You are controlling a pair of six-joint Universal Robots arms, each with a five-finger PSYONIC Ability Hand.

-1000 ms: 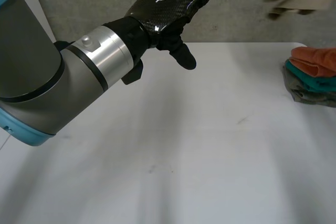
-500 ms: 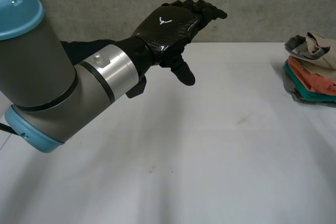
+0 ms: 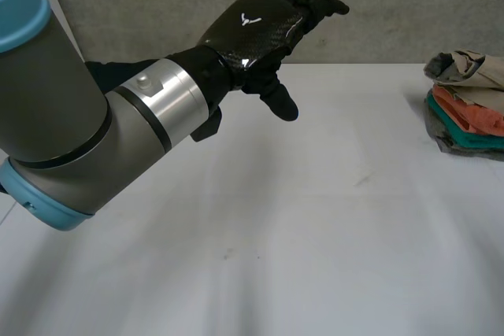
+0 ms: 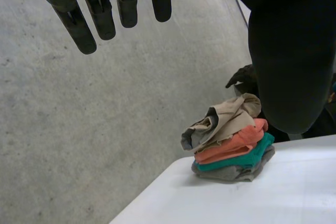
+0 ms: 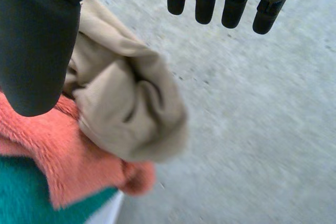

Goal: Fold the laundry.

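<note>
Head camera sits behind and between the arms and looks down on the white table [image 3: 315, 234]; the left arm [image 3: 71, 131] is very near the lens. Left wrist camera looks along the left hand [image 4: 289, 51], out past a table corner to the clothes stack [image 4: 231, 145], well apart from it. Right wrist camera looks past the right hand [image 5: 37, 40], right up close on that stack. All three views share the stack; head camera has it at the table's far right edge.

Laundry stack [image 3: 465, 112]: outer side cut off by head view's edge; in left wrist view, practically whole, just beside thumb tip of left hand [image 4: 291, 61]
</note>
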